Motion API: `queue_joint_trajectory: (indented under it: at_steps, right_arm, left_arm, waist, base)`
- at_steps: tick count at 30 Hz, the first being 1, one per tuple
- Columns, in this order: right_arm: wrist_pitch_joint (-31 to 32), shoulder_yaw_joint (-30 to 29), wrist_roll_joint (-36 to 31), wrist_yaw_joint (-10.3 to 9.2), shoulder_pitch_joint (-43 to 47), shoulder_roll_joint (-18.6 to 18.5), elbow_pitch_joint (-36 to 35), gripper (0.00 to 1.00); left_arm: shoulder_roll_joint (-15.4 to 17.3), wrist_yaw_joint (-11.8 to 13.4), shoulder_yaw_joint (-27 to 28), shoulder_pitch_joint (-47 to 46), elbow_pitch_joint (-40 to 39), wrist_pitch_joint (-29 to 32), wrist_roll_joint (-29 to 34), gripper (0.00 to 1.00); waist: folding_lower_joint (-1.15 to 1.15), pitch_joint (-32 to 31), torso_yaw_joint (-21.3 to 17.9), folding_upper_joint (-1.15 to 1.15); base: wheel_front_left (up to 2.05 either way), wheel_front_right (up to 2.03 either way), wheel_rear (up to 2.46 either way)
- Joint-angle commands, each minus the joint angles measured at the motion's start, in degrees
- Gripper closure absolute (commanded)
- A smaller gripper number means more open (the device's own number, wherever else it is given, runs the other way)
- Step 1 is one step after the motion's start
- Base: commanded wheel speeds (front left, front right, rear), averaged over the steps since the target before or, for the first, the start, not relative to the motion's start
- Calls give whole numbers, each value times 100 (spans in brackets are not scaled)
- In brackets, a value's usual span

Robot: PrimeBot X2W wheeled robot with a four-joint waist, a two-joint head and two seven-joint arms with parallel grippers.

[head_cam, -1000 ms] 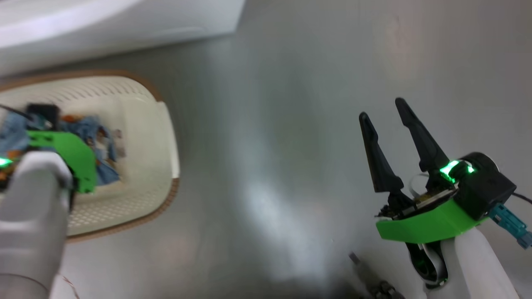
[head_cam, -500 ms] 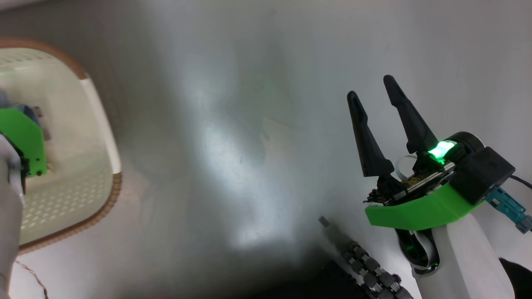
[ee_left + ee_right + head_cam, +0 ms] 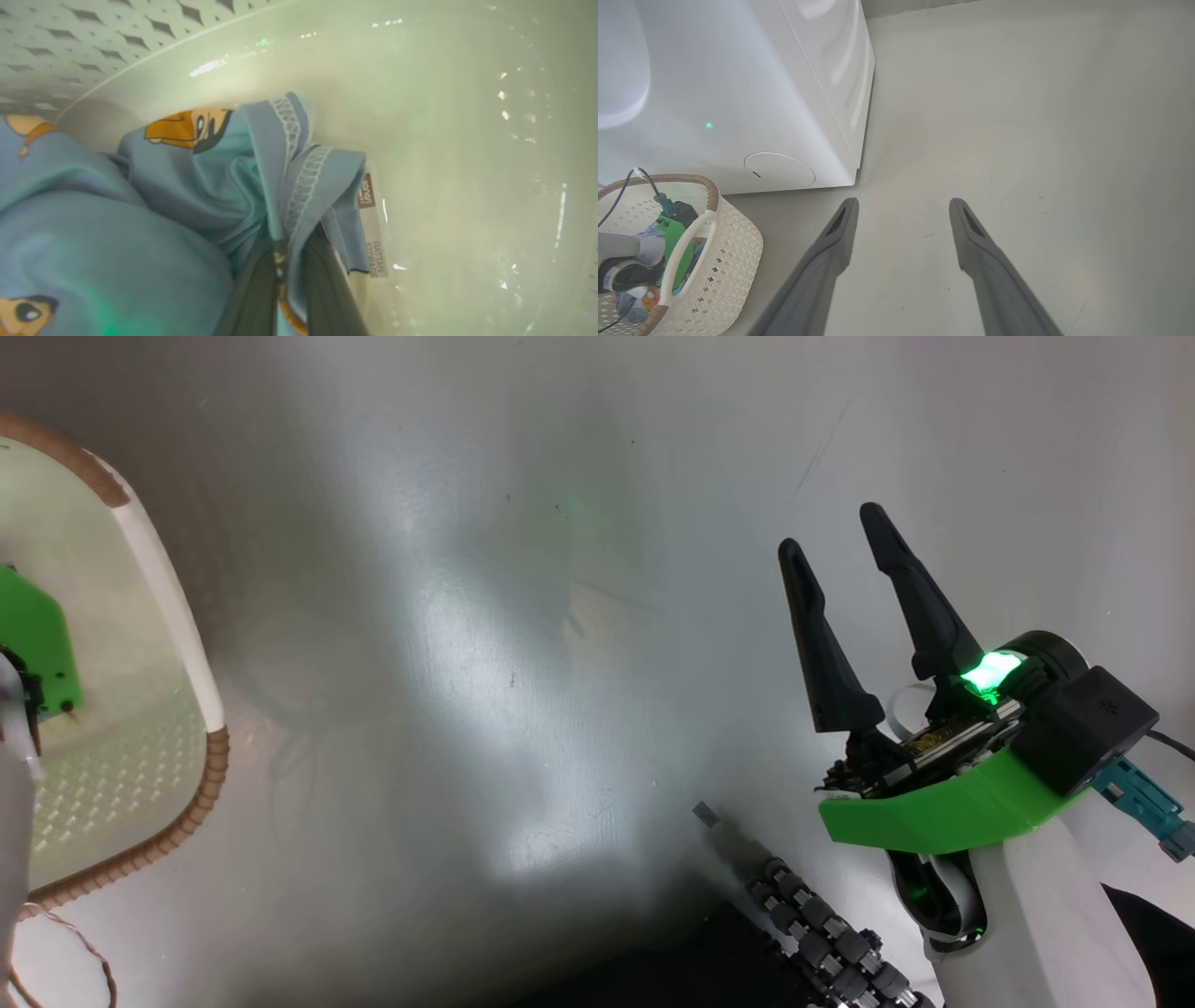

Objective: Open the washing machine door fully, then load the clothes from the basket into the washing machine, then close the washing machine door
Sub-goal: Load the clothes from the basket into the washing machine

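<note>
In the left wrist view my left gripper is shut on a fold of the clothes, light-blue fabric with orange-brown figures, lying low inside the basket. The basket, cream with a brown rim, stands on the floor before the white washing machine. My left arm's green mount reaches down into it. The basket rim sits at the head view's left edge. My right gripper hangs open over bare floor with nothing between its fingers. The washing machine door is out of view.
Grey floor spreads between the basket and my right arm. A round white flap sits low on the machine's front. A dark segmented cable chain lies at the head view's bottom. A label lies on the basket floor.
The head camera has swung, so the basket has slid toward the view's left edge. My left gripper has closed on the cloth. The right gripper holds its open pose.
</note>
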Motion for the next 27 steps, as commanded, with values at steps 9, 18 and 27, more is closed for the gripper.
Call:
queue_joint_trajectory:
  at_steps: [9,18,27]
  right_arm:
    - [-27,-5,-46,35,176,-48,-86,0]
    - [-27,-137,-175,35,269,-166,-110,0]
    - [-27,-369,-392,35,603,-448,-32,0]
  left_arm:
    - [73,194,266,227,-82,-549,-297,100]
    - [-407,260,536,520,-358,-1684,-671,100]
    - [-969,223,911,1276,-1121,-2465,-1025,100]
  waist:
    - [0,-177,200,0]
    - [0,-605,599,0]
    - [0,-1423,1222,0]
  base:
    - [0,0,0]
    - [0,0,0]
    - [0,0,0]
